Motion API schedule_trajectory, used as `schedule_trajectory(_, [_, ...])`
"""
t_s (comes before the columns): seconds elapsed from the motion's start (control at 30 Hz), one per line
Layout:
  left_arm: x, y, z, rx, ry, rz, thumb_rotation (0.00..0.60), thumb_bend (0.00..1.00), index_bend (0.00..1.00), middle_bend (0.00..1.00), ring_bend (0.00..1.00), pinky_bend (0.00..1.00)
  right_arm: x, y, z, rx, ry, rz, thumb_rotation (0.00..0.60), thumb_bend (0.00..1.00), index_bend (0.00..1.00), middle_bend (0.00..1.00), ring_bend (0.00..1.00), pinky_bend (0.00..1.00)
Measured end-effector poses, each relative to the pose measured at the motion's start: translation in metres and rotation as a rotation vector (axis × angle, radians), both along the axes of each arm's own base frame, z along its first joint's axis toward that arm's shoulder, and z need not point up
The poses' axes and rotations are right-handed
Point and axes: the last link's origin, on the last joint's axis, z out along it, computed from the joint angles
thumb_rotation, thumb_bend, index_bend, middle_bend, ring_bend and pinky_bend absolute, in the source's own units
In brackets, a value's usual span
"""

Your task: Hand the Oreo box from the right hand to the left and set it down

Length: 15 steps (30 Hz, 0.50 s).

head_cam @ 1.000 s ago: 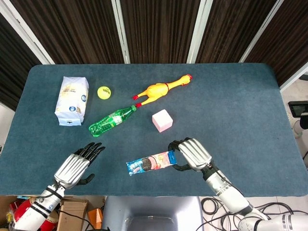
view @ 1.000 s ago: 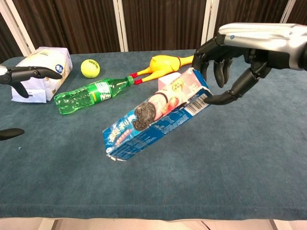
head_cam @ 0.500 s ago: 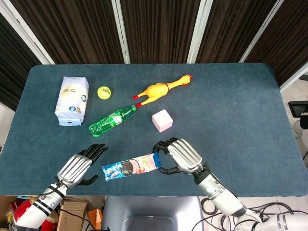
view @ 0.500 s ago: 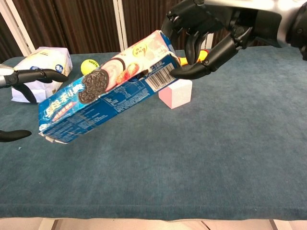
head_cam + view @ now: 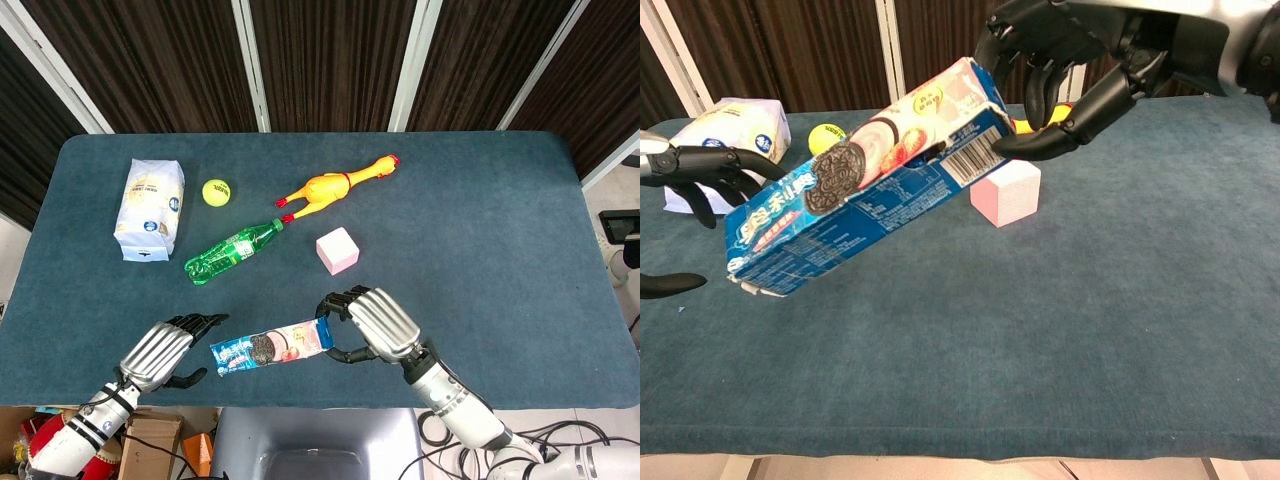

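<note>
1. Two hands in view, both at the near edge of the table (image 5: 480,250).
2. Right hand (image 5: 375,322) pinches one end of the Oreo box (image 5: 272,346) between thumb and curled fingers; in the chest view the thumb sits under the barcode end, fingers over the top.
3. Oreo box is off the table, tilted, far end lower and pointing toward the left hand (image 5: 160,352).
4. Left hand holds nothing; fingers apart and partly curled, tips just beside the box's free end. Contact: cannot tell.
5. Pink cube (image 5: 337,250) on the table just behind the right hand.
6. Further back: green bottle (image 5: 232,251) lying on its side, rubber chicken (image 5: 335,186), tennis ball (image 5: 216,192), white bag (image 5: 151,208) at far left.
</note>
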Motion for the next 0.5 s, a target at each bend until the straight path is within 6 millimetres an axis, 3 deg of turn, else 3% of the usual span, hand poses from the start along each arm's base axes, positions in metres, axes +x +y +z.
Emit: schedule_trajectory(0.5, [0.016,-0.005,-0.001,-0.068,-0.104,0.001,0.6,0.31,0.11,0.19,0.19,0.32,0.021,-0.004,-0.016,-0.01,-0.074,0.029,0.6,0.24,0.67,0.45,0.51,0.46])
